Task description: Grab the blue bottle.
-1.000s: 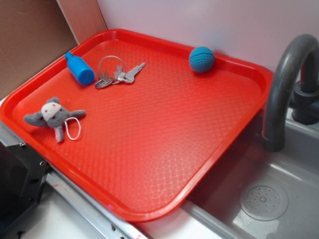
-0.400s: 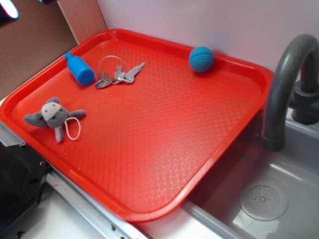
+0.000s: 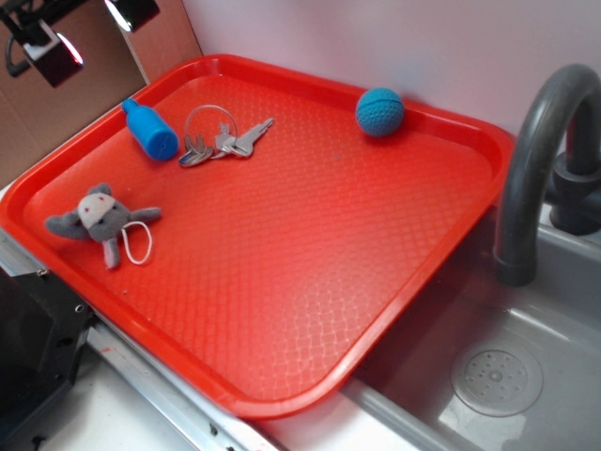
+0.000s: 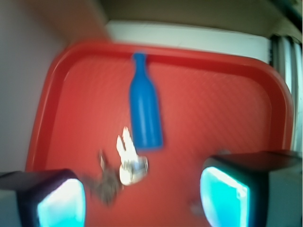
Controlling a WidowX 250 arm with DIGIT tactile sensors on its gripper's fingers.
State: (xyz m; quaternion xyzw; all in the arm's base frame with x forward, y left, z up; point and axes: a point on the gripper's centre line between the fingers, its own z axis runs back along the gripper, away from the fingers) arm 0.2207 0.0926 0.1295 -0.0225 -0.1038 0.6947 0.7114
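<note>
The blue bottle (image 3: 150, 130) lies on its side at the far left of the red tray (image 3: 451, 122), next to a bunch of keys (image 3: 225, 141). My gripper (image 3: 89, 33) hangs high above the tray's far left corner, its two fingers wide apart and empty. In the wrist view the bottle (image 4: 144, 106) lies ahead of the gripper (image 4: 142, 198), neck pointing away, with the keys (image 4: 125, 165) between the bottle and the fingers. The wrist view is blurred.
A teal textured ball (image 3: 379, 112) sits at the tray's far right. A small grey plush toy (image 3: 99, 218) with a white loop lies at the near left. A grey faucet (image 3: 545, 160) and sink (image 3: 498, 376) stand to the right. A brown board (image 3: 66, 85) stands behind the tray.
The gripper has come down into the exterior view at the top left; one second ago it was out of view. The objects on the tray have not moved.
</note>
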